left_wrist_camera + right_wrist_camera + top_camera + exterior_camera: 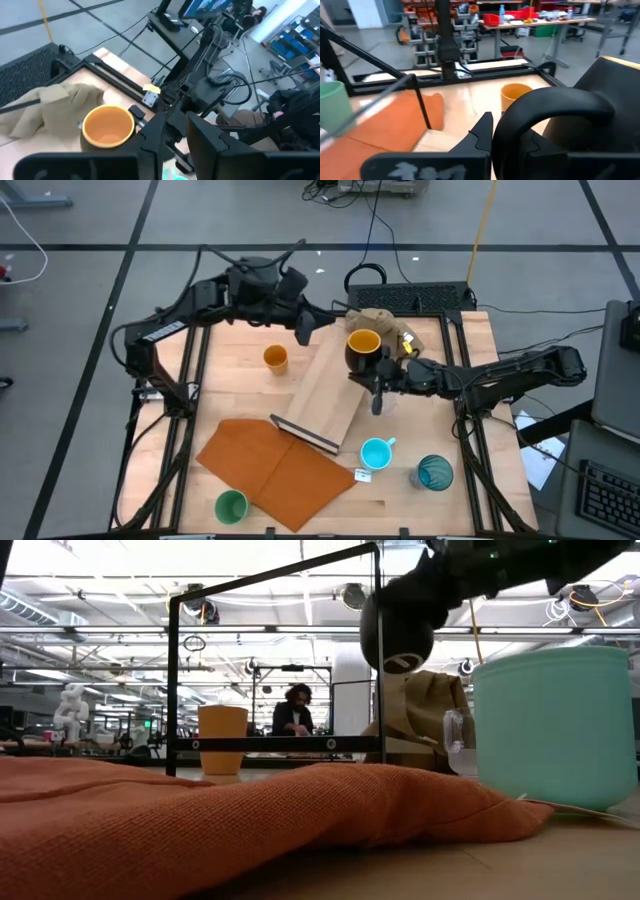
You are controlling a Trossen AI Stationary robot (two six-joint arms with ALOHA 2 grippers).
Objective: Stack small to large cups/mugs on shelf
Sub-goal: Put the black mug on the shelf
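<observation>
My right end effector (378, 385) was clenched on the dark yellow-lined mug's (363, 348) handle, above the shelf (325, 392); my left end effector (303, 330) hovered nearby, grip unclear.

The wooden table (240, 395) carried a pale board (325, 395) at center, an orange cloth (275, 465) at seven o'clock, a green cup (231, 506), an orange cup (276, 358), a light blue mug (375, 452), a teal tumbler (435, 472) and a tan cloth (385, 325) at one o'clock.

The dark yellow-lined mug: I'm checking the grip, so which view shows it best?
The high view: the dark yellow-lined mug sits whole at the right gripper. Left wrist view shows its yellow inside; right wrist view its handle; low view only its underside.
</observation>
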